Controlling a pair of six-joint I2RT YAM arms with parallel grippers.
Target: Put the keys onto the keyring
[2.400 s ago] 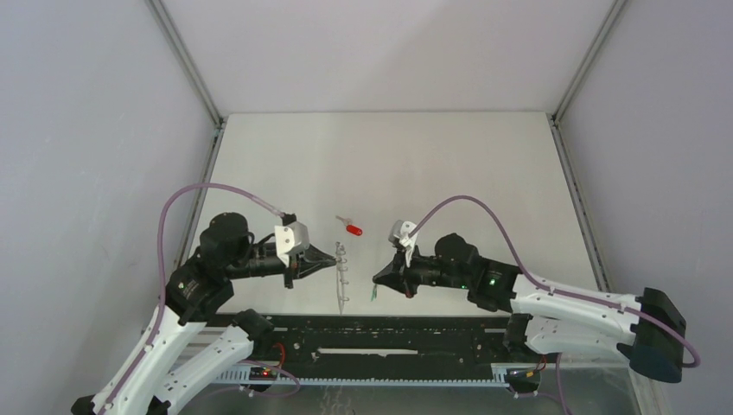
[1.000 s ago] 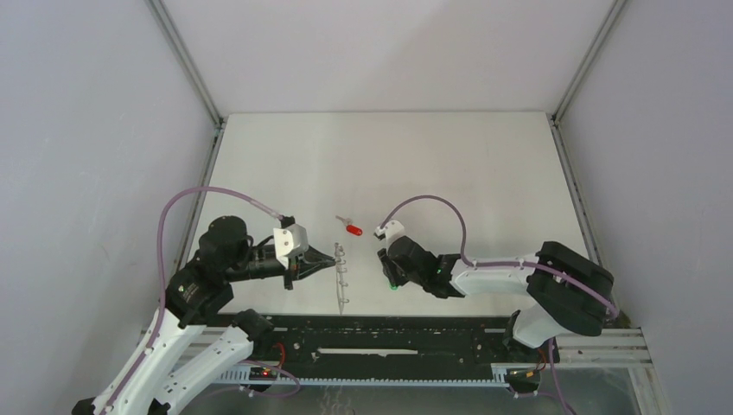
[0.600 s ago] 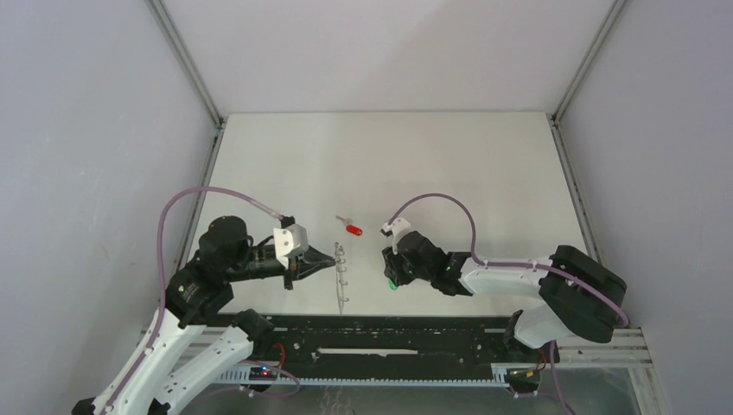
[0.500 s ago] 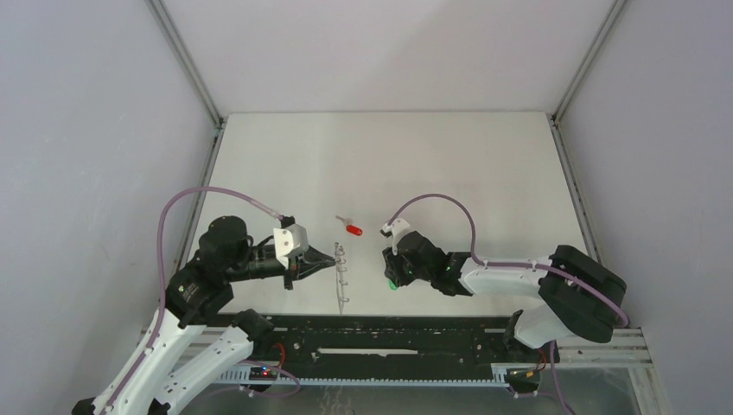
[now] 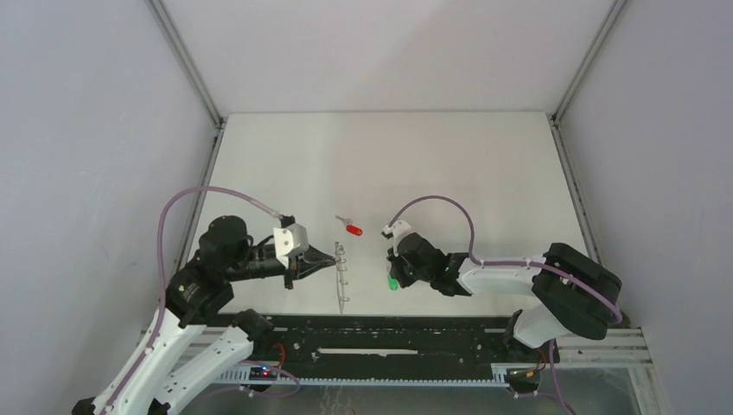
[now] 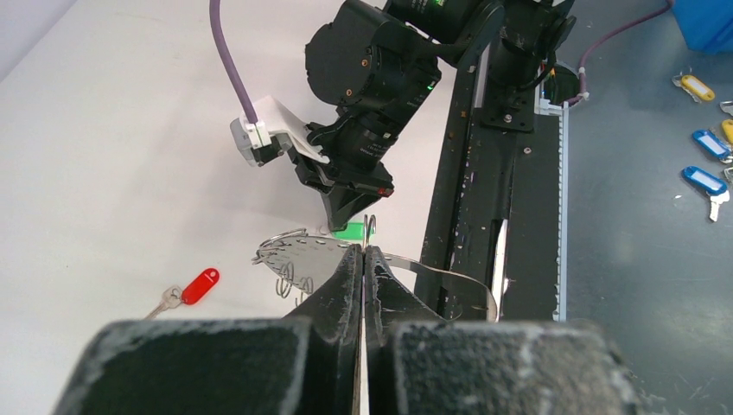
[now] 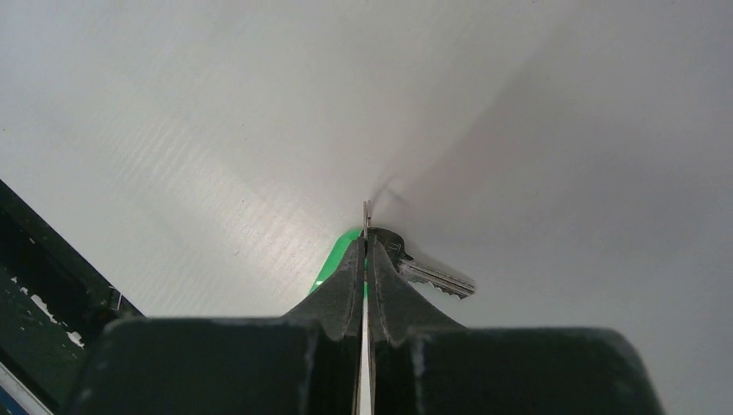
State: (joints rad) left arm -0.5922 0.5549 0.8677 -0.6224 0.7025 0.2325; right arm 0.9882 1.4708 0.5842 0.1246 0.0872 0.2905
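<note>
My left gripper (image 5: 335,256) is shut on the keyring (image 5: 343,278), a thin grey metal loop with small wire rings that hangs limp toward the near edge. In the left wrist view the jaws (image 6: 364,249) pinch its band (image 6: 294,249). My right gripper (image 5: 393,275) points down at the table, to the right of the keyring. It is shut on the small ring of the green-headed key (image 5: 392,284). The right wrist view shows the closed jaws (image 7: 366,246), the green head (image 7: 333,264) and the silver blade (image 7: 436,277) close to the table. The red-headed key (image 5: 353,230) lies loose on the table, beyond both grippers.
The white table (image 5: 449,173) stretches away behind the grippers, with grey walls on three sides. A black rail (image 5: 389,337) runs along the near edge. In the left wrist view, blue and yellow tagged keys (image 6: 704,164) lie off the table at the far right.
My right arm has swung and turned its wrist from pointing left to pointing down, carrying the green key a little right and farther from the rail. The left arm, keyring and red key have not moved.
</note>
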